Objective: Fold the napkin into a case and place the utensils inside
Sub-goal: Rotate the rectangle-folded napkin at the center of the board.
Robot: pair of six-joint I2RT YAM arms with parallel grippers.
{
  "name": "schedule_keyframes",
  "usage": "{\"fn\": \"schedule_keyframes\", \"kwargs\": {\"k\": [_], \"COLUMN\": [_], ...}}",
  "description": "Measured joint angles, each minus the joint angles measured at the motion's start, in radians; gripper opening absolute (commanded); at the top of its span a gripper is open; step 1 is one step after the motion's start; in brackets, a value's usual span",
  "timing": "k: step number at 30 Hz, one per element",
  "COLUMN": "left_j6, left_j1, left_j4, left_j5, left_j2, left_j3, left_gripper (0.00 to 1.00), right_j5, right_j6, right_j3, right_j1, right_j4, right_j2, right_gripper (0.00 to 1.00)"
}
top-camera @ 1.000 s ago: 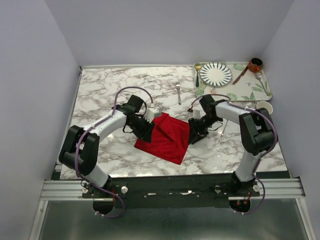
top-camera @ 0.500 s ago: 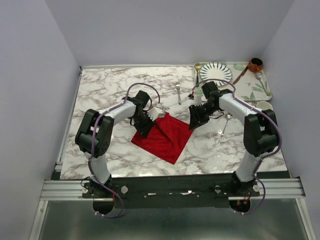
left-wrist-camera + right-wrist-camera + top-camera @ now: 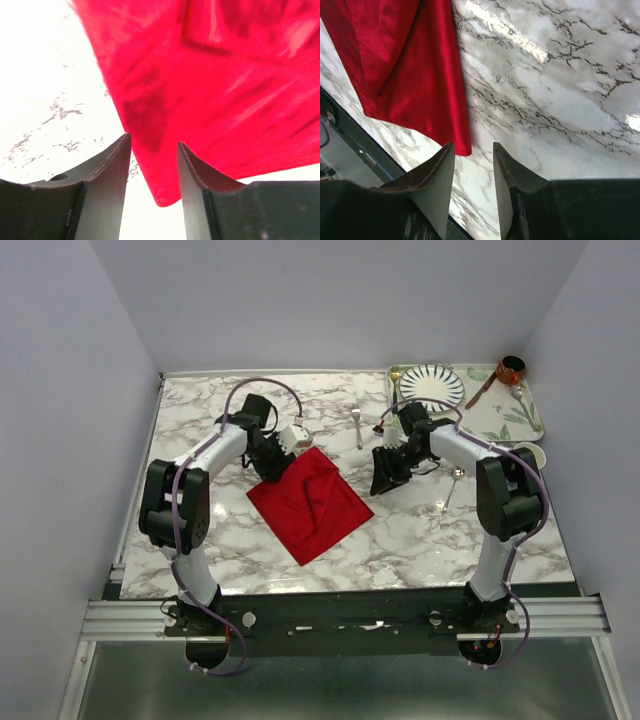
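Observation:
The deep-red napkin point(image 3: 308, 502) lies flat and creased on the marble table, turned like a diamond. My left gripper point(image 3: 268, 466) hovers at its back-left corner. In the left wrist view the napkin point(image 3: 210, 80) fills the upper right of the frame, and its corner sits loose between the open jaws of my left gripper point(image 3: 152, 140), with a gap on both sides. My right gripper point(image 3: 382, 481) stands just right of the napkin's right corner. In the right wrist view my right gripper point(image 3: 472, 145) is open over bare marble, the napkin point(image 3: 405, 65) ending just ahead of it. A silver fork point(image 3: 356, 424) lies behind the napkin.
A tray point(image 3: 520, 425) at the back right carries a striped plate point(image 3: 431, 387), a gold spoon, a wooden utensil and a brown cup point(image 3: 511, 368). A white cup point(image 3: 529, 452) stands in front of it. A slim silver utensil point(image 3: 450, 488) lies beside the right arm.
Both grippers moved toward the back of the table and opened, letting go of the napkin. The napkin shifted left and now lies spread flatter.

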Motion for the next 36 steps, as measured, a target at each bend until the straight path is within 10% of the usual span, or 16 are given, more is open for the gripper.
{"fn": "schedule_keyframes", "kwargs": {"k": [16, 36], "left_j6": [-0.832, -1.034], "left_j1": [0.018, -0.063], "left_j4": [0.411, 0.592], "left_j5": [0.387, 0.497], "left_j2": [-0.169, -0.049], "left_j3": [-0.359, -0.368], "left_gripper": [0.63, 0.51], "right_j5": [-0.058, -0.169], "right_j6": [0.117, 0.148], "right_j3": [-0.048, -0.158], "right_j1": [0.024, 0.040], "right_j4": [0.099, 0.114], "right_j2": [0.089, 0.082], "right_gripper": [0.28, 0.18]}}
